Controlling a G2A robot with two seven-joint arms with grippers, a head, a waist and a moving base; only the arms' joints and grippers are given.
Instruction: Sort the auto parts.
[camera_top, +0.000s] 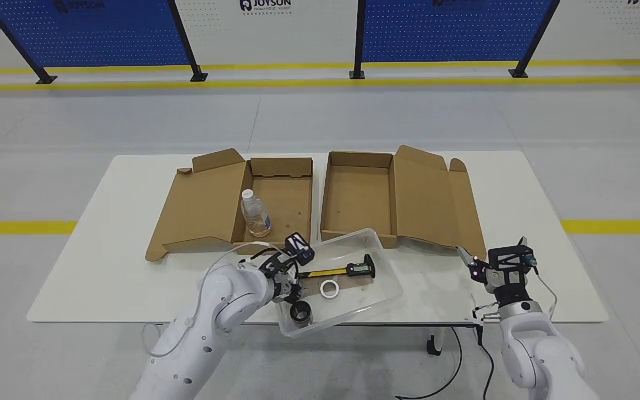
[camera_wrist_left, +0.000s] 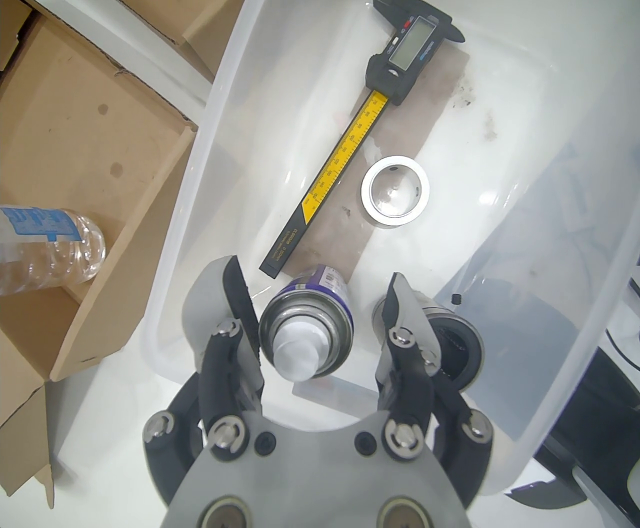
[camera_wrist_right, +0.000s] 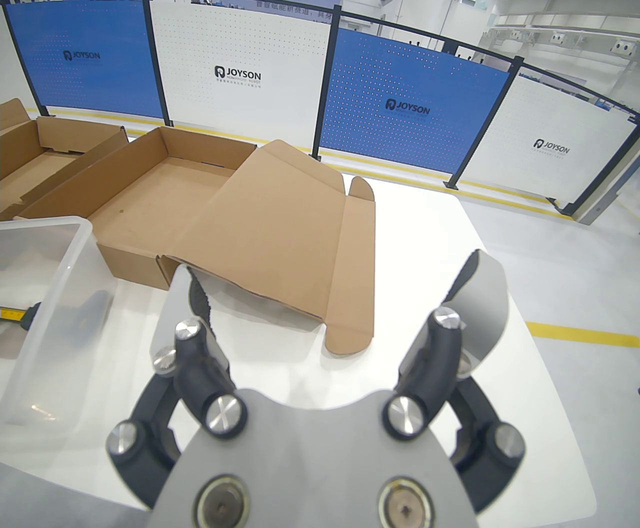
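1. Table (camera_top: 100, 260): white. It carries two open cardboard boxes at the rear and a clear bin (camera_top: 392, 268) at the front, between the two arms.

2. Left box (camera_top: 200, 205): lid folded out flat. A clear bottle (camera_top: 255, 213) stands upright in the tray.

3. Left gripper (camera_wrist_left: 314, 272): positioned inside the near corner of the bin, pointing down. The jaws are partly open and stand one on each side of the can (camera_wrist_left: 307, 325). One pad (camera_wrist_left: 242, 305) sits just beside the can wall; contact cannot be confirmed. The other finger (camera_wrist_left: 400, 310) stands apart from the can. Nothing is clamped.

4. Bin contents:
- Can: upright, white cap uppermost, purple label, between the fingers.
- Black part (camera_wrist_left: 457, 345): short cylinder, just beside the can, partly hidden behind one finger.
- Caliper (camera_wrist_left: 350, 150): black body, yellow scale, lying flat across the bin floor, its tip near the can.
- Ring (camera_wrist_left: 395, 192): silver, flat on the floor, just beside the caliper scale and not touching it.

5. Right box (camera_top: 355, 200): open, lid folded out toward the right.

6. Right gripper (camera_wrist_right: 330, 265): above the table near its front right edge, close to the right box's lid and well apart from the bin. The jaws are spread wide and hold nothing.
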